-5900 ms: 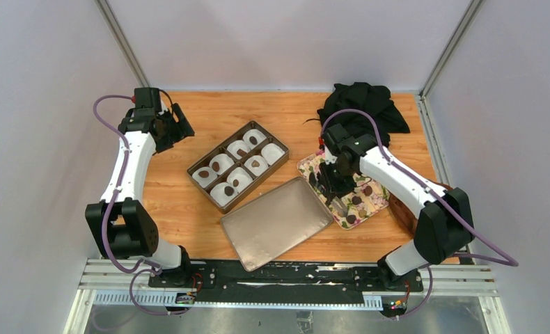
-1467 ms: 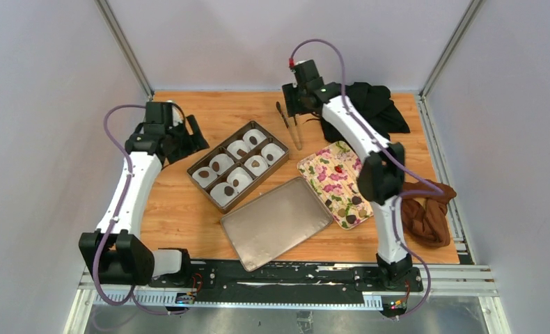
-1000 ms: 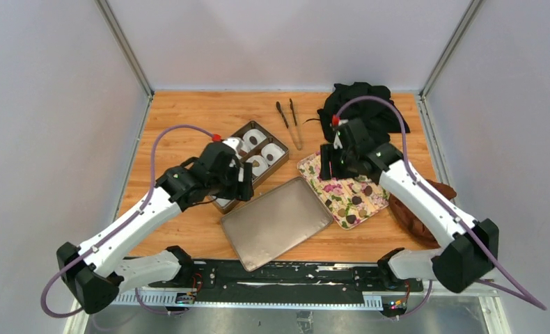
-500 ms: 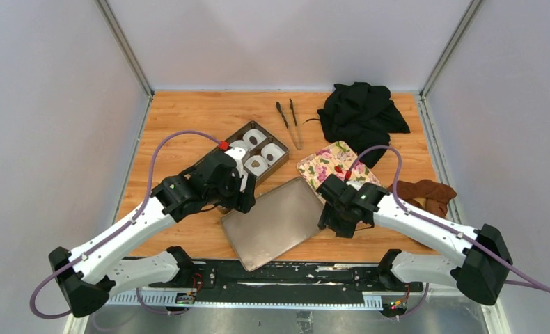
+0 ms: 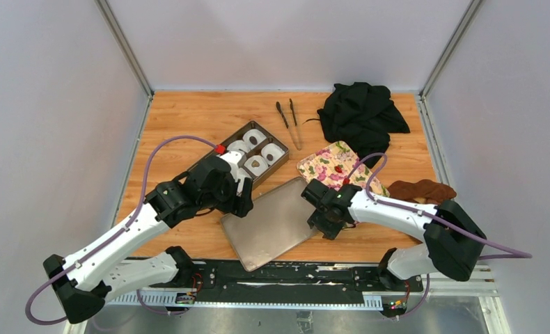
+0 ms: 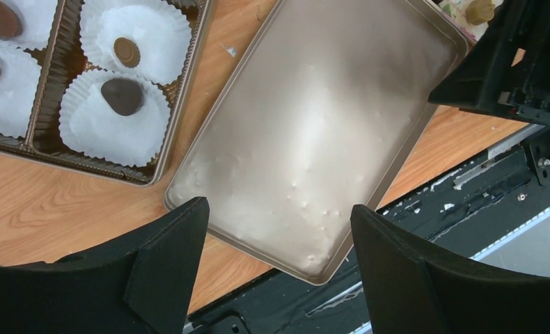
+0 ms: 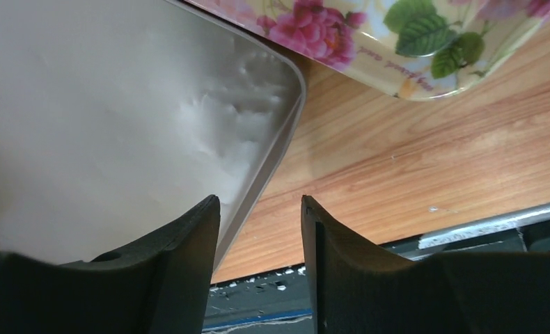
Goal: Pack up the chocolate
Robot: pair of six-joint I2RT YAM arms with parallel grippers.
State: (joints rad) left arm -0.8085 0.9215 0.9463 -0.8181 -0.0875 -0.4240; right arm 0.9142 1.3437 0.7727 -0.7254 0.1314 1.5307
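The left gripper (image 6: 279, 209) hangs over the metal lid (image 6: 314, 125), fingers wide apart and holding nothing. The right gripper (image 7: 257, 203) straddles the lid's edge beside the floral tray (image 7: 397, 42), fingers apart, not pinching. The chocolate (image 6: 122, 96) sits in paper cups (image 6: 112, 132) inside the brown box (image 6: 183, 97).

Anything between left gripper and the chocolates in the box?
Nothing visible: the left gripper hangs open above the lid, which lies beside the box; the chocolates sit uncovered in paper cups.

On your wooden worktop (image 5: 189, 118) the brown divided box (image 5: 264, 144) holding dark chocolate pieces (image 6: 122, 96) lies left of the flat metal lid (image 5: 276, 223), the flowered tray (image 5: 328, 163) right, black cloth (image 5: 361, 111) behind.
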